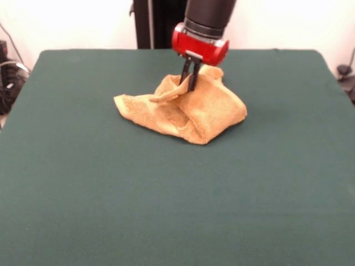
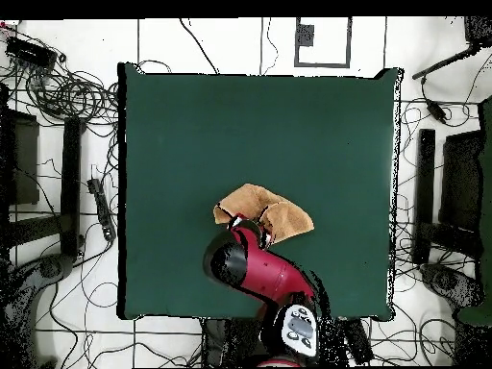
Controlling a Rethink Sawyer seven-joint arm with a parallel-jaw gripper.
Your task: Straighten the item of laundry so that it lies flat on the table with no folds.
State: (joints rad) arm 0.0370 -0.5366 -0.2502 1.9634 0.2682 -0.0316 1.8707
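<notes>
Golden-orange towel [image 1: 186,108] sits crumpled on the green desk [image 1: 166,210] — bunched into a lumpy mound, not flat. In the front view it lies in the far half of the desk, roughly centred left to right, slightly right of middle. One flap runs out to the left and lies low on the felt; the right side is a thicker rounded fold, with a corner pointing toward the near edge. The top of the mound peaks up under the arm, with a thin fold of cloth curling across the front of the peak.

Gripper [image 1: 189,83] comes down from above on the red wrist [image 1: 199,47], its dark fingers [image 1: 193,75] close together and sunk into the peak of the towel — they look pinched on a raised fold of cloth, narrow gap only. The cloth around them is pulled up higher than the rest, while the lower edges of the towel rest on the desk.

Overhead view: towel [image 2: 269,209] shows as a tan patch near the middle of the desk [image 2: 192,125], a bit toward the robot's side, partly covered by the red and black arm [image 2: 259,269] that reaches over it from the bottom edge. Gripper tips cannot be made out there, hidden under the arm's end. Cables [image 2: 67,91] and dark equipment lie on the floor around the desk.
</notes>
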